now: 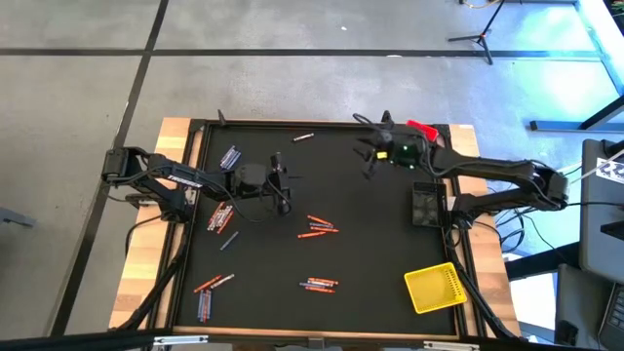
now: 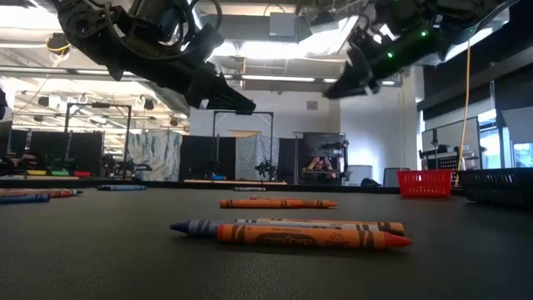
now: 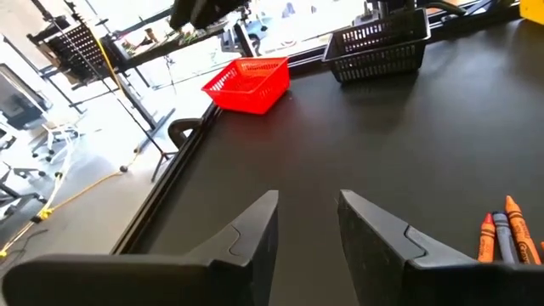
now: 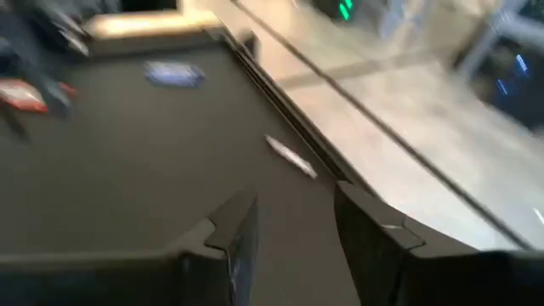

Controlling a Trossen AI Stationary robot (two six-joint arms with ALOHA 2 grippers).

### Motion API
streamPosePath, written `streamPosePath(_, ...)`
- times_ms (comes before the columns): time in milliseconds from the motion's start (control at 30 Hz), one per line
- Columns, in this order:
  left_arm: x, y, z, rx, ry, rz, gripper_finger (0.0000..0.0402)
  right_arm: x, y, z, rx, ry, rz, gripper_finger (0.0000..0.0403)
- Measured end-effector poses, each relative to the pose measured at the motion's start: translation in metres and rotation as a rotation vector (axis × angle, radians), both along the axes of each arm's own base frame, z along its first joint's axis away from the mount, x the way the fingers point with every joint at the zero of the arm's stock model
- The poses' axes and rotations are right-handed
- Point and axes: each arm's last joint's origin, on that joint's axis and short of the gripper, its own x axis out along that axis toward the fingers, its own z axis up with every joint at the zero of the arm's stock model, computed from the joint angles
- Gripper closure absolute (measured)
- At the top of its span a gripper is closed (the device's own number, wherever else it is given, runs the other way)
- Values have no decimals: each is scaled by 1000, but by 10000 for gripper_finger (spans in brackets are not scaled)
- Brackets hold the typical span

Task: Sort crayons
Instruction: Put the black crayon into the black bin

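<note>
1. Black table (image 1: pixel 390 292) is sitting on a wooden frame, filling most of the high view.
2. Left arm is reaching in from the left side; left gripper (image 1: pixel 284 183) is hovering over the mat left of centre. Fingers (image 3: pixel 255 229) are standing apart with a clear gap, holding nothing.
3. Right arm is reaching in from the right side; right gripper (image 1: pixel 369 148) is hanging near the far edge, right of centre. Its fingers (image 4: pixel 234 229) are also standing apart, nothing between them.
4. Yellow bin (image 1: pixel 435 287) is sitting tilted near the front right corner. Black bin (image 1: pixel 427 205) is sitting by the right edge; red bin (image 1: pixel 421 129) is showing at the far right corner.
5. Crayons are lying scattered flat on the mat, none in any bin:
   - red-orange cluster (image 1: pixel 319 227) just right of centre, near the left gripper
   - mixed group (image 1: pixel 319 285) toward the front centre
   - blue group (image 1: pixel 229 156) far left
   - red group (image 1: pixel 219 216) by the left arm, one dark stick (image 1: pixel 229 241) just beside it
   - mixed bunch (image 1: pixel 209 295) at the front left
   - single grey one (image 1: pixel 303 137) near the far edge.
</note>
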Motion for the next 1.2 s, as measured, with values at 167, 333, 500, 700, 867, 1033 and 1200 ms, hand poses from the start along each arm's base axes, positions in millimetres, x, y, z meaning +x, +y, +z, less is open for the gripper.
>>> streamPosePath(167,0,1,0,-23,-10,47,286,21,7,-1,-37,-105,127,251)
streamPosePath(333,-2,11,0,-62,-24,113,286,37,13,-10,-47,-142,205,251)
streamPosePath(500,-9,36,-4,-124,-12,214,286,45,15,-20,-73,-123,230,251)
streamPosePath(700,-17,81,1,-167,103,374,286,45,15,-22,-67,-108,227,251)
streamPosePath(867,-24,120,10,-268,178,397,286,45,15,-22,-65,-104,227,251)
streamPosePath(1033,-27,148,11,-358,254,411,286,45,15,-24,-60,-90,227,251)
streamPosePath(1200,-23,167,3,-428,357,421,286,44,15,-25,-56,-77,226,251)
